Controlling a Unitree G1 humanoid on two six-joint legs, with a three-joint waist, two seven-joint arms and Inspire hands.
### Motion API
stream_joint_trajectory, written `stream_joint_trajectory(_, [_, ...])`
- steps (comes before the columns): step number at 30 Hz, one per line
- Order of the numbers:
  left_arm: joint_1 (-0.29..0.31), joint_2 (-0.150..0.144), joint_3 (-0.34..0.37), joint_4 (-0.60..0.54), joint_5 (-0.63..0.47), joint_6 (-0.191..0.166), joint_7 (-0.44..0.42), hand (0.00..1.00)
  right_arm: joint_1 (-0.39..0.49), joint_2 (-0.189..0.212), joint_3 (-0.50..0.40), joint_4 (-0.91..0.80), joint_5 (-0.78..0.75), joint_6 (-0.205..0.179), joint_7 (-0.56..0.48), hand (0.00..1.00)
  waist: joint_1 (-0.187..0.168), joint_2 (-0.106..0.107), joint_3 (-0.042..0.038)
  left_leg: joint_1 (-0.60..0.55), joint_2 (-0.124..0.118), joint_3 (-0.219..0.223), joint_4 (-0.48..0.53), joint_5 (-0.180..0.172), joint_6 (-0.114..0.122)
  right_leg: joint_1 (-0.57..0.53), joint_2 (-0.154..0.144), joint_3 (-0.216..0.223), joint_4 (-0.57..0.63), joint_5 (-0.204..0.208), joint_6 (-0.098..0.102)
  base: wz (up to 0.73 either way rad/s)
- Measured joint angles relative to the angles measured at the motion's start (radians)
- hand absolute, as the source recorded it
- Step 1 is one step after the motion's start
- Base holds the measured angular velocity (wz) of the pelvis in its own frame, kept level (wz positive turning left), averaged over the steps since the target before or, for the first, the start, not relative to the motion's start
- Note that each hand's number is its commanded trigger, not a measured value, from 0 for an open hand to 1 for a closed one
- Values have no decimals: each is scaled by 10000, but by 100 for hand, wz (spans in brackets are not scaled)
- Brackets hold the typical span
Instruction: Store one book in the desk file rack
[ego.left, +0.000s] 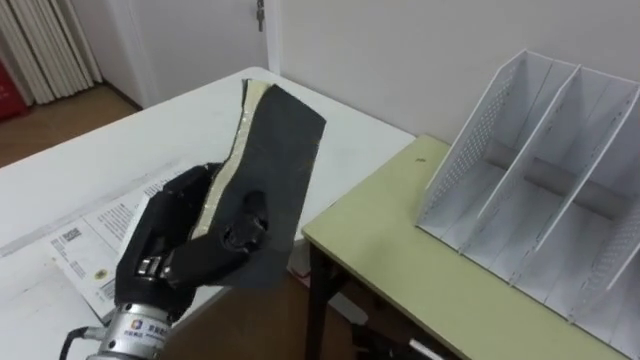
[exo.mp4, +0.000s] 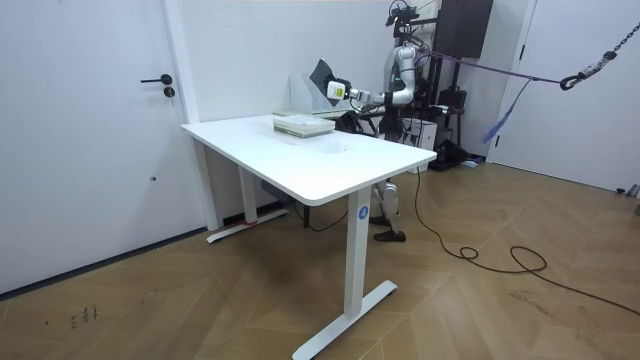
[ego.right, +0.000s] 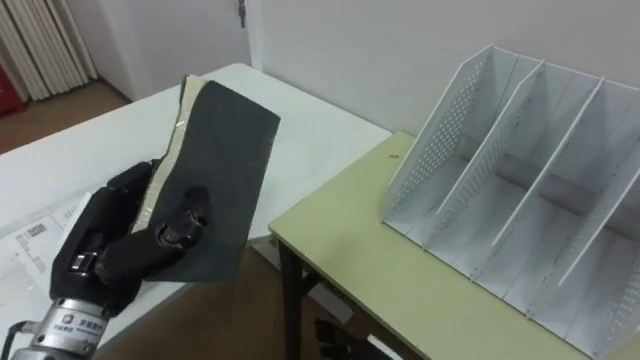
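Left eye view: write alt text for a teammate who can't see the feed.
The left hand grips a dark-covered book, tilted, above the white table's edge. To its right, apart from it, a white file rack stands on a green desk. Books lie on the white table.

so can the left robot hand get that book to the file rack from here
Probably yes. The left robot hand is shut on the book, and between it and the file rack lies bare desk top. The rack's slots stand open and empty toward it.
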Motion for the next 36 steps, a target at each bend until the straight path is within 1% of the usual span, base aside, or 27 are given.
stream_joint_trajectory(1, [37, 21, 17, 78, -285, 1, -163, 100, 33, -8, -5, -235, 339, 14, 73, 0, -6, -7, 1, 17, -1, -8, 1, 0, 0, 3, -4, 11, 11, 0, 0, -5])
stream_joint_trajectory(4, [37, 30, 151, 402, -578, 74, -530, 100, 80, -47, -8, -790, 1217, 38, 212, 0, -23, 7, 9, 13, -8, 2, 9, 0, 1, -42, -20, 25, 128, 0, 2, -1])
stream_joint_trajectory(8, [37, 38, 278, 793, -635, 130, -818, 100, 84, -48, -307, -1581, 1638, 40, 327, 0, -65, 37, 11, -62, -11, 2, 37, -1, 1, -110, -28, 60, 239, -7, 2, -2])
stream_joint_trajectory(10, [36, 38, 377, 1057, -777, 307, -1289, 100, 85, -36, -641, -1934, 2097, 44, 447, 0, -63, 71, 31, -68, -11, 11, 64, -1, 1, -133, -26, 127, 293, -8, 1, -4])
stream_joint_trajectory(11, [36, 39, 400, 1127, -804, 336, -1430, 100, 84, -33, -741, -2008, 2185, 44, 481, 0, -63, 90, 42, -66, -12, 12, 66, -2, 2, -133, -25, 136, 301, -8, 0, -5])
stream_joint_trajectory(12, [36, 38, 452, 1168, -836, 459, -1666, 100, 82, -36, -903, -2119, 2474, 49, 547, 0, -63, 115, 49, -76, -11, 43, 67, -4, 2, -164, -22, 157, 307, -9, 0, -5])
stream_joint_trajectory(13, [36, 35, 522, 1155, -843, 513, -1895, 100, 101, -40, -1043, -2414, 2755, 204, 562, 0, -62, 144, 37, -163, -10, 59, 67, -7, 4, -210, -21, 165, 313, -13, -4, -5])
stream_joint_trajectory(15, [34, 30, 661, 1109, -850, 529, -2256, 100, 112, -54, -1157, -3076, 3218, 358, 603, 0, -66, 181, 30, -225, 1, 85, 67, -7, 5, -323, -13, 169, 325, -6, -17, -5])
stream_joint_trajectory(17, [34, 26, 698, 1103, -852, 556, -2517, 100, 113, -54, -1209, -3525, 3616, 384, 762, 0, -82, 201, 13, -218, 25, 141, 66, -8, 3, -313, 13, 214, 329, -6, -23, -6])
stream_joint_trajectory(19, [34, 27, 699, 1102, -852, 670, -2909, 100, 111, -55, -1294, -3970, 3933, 433, 968, 0, -74, 226, -16, -172, 32, 156, 72, -8, 2, -295, 22, 231, 323, -5, -30, -2])
stream_joint_trajectory(22, [33, 30, 695, 1103, -872, 796, -3316, 100, 109, -55, -1306, -4192, 4228, 485, 1152, 0, -63, 213, -20, -160, 33, 170, 79, -7, 2, -295, 18, 241, 325, -4, -32, 0])
stream_joint_trajectory(27, [31, 70, 695, 1105, -1533, 876, -3542, 100, 109, -114, -1293, -4298, 5365, 491, 1481, 0, -55, 192, -11, -155, 26, 211, 77, -8, 2, -301, 8, 276, 328, -4, -28, 0])
stream_joint_trajectory(30, [30, 146, 686, 1105, -1562, 924, -3755, 100, 109, -166, -1195, -4403, 6006, 506, 1672, 0, -34, 189, -8, -189, 26, 228, 73, -8, 2, -342, 10, 296, 332, -7, -27, 0])
stream_joint_trajectory(32, [30, 148, 689, 1105, -1640, 953, -3846, 100, 110, -164, -1079, -4504, 6223, 618, 1760, 0, -18, 183, -12, -217, 31, 250, 56, -9, 2, -409, 21, 335, 358, -6, -28, -6])
stream_joint_trajectory(34, [28, 159, 695, 1108, -1731, 986, -3909, 100, 110, -200, -1015, -4515, 6403, 695, 1769, 0, 138, 182, -13, -235, 38, 294, 40, -9, 2, -515, 42, 446, 471, -1, -37, -13])
stream_joint_trajectory(36, [22, 169, 693, 1108, -1812, 1037, -3985, 100, 110, -243, -904, -4515, 6571, 714, 1803, 0, 209, 168, -24, -269, 38, 299, 36, -9, 2, -584, 45, 466, 508, -1, -38, -6])
